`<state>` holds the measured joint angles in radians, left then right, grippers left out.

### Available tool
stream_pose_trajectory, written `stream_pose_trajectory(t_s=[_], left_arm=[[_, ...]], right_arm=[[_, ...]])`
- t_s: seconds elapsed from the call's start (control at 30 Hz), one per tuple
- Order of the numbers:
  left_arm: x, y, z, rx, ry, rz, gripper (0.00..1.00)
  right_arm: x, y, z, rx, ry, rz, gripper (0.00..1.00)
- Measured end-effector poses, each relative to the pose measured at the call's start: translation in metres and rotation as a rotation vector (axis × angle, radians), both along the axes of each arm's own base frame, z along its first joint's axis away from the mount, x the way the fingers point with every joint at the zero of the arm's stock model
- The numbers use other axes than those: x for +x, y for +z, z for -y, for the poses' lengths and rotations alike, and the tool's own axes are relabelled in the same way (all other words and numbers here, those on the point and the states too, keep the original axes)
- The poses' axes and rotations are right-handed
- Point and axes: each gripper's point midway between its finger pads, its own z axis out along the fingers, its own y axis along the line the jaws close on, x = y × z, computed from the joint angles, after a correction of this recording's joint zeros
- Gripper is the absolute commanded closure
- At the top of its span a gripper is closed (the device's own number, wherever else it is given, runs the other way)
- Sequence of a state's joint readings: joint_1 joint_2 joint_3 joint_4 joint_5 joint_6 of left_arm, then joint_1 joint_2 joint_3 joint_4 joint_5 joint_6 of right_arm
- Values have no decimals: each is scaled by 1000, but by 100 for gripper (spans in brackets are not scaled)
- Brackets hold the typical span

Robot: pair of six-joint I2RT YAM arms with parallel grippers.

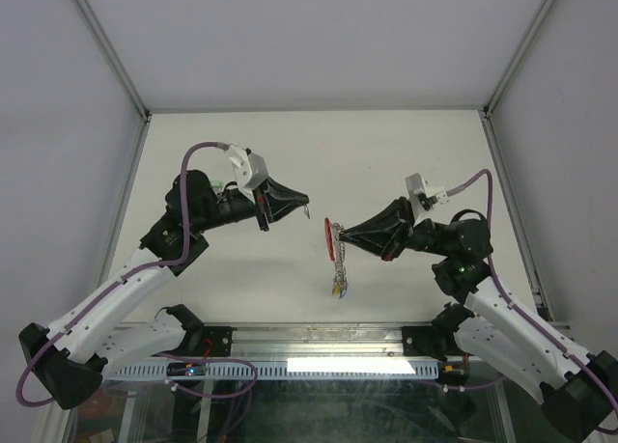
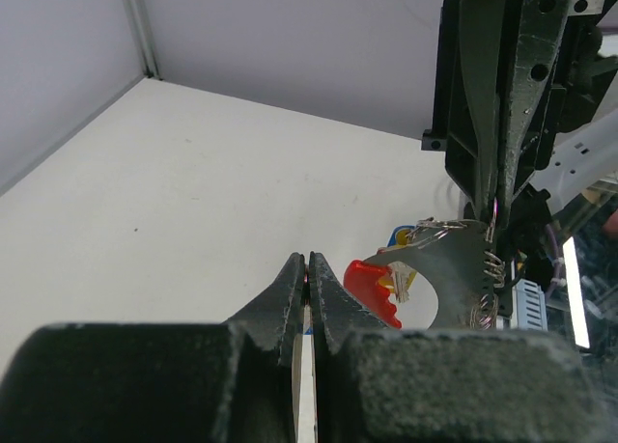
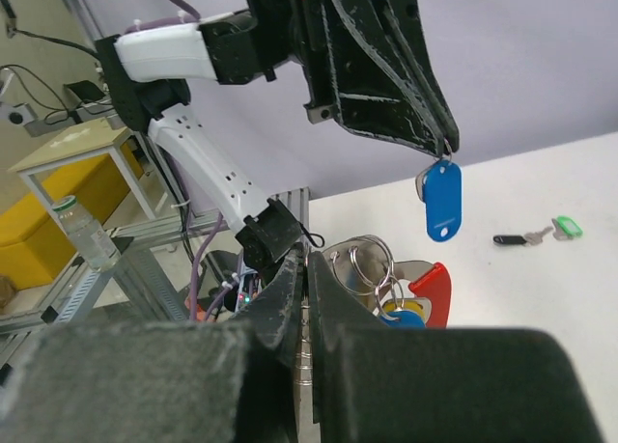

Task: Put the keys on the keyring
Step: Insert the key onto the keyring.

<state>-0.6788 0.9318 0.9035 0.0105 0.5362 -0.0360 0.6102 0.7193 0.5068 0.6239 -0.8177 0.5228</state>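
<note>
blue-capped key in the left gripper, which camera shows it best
The right wrist view: the small metal key with the blue plastic cap hangs fully visible from the left gripper. The top external view gives only a speck at the gripper's tip; the left wrist view hides it behind its own fingers.

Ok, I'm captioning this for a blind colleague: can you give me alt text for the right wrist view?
At top, the left gripper, shut, dangles a blue-capped key; below it, the right gripper pinches the keyring by its metal rings. A black key and a green key lie on the table behind.
</note>
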Motion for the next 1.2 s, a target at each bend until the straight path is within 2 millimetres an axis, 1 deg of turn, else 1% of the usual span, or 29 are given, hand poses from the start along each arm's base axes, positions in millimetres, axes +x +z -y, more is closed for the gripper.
stream_pose_trajectory(t_s=[0.17,0.33,0.5,0.67,0.77,0.97,1.2], left_arm=[[-8,14,2,-23,-48,37,100],[-18,28,4,-49,-102,82,100],[-29,45,3,-72,-145,132,100],[-41,67,-2,-106,-173,200,100],[-48,78,-3,-131,-201,237,100],[-56,87,-4,-158,-239,261,100],[-64,92,-4,-173,-275,275,100]], right_arm=[[-14,19,3,59,58,72,100],[-25,33,4,106,113,133,100],[-25,45,2,122,128,157,100],[-23,54,-1,140,115,179,100],[-23,57,-8,141,109,188,100],[-28,64,-25,138,87,231,100],[-31,66,-33,146,37,392,100]])
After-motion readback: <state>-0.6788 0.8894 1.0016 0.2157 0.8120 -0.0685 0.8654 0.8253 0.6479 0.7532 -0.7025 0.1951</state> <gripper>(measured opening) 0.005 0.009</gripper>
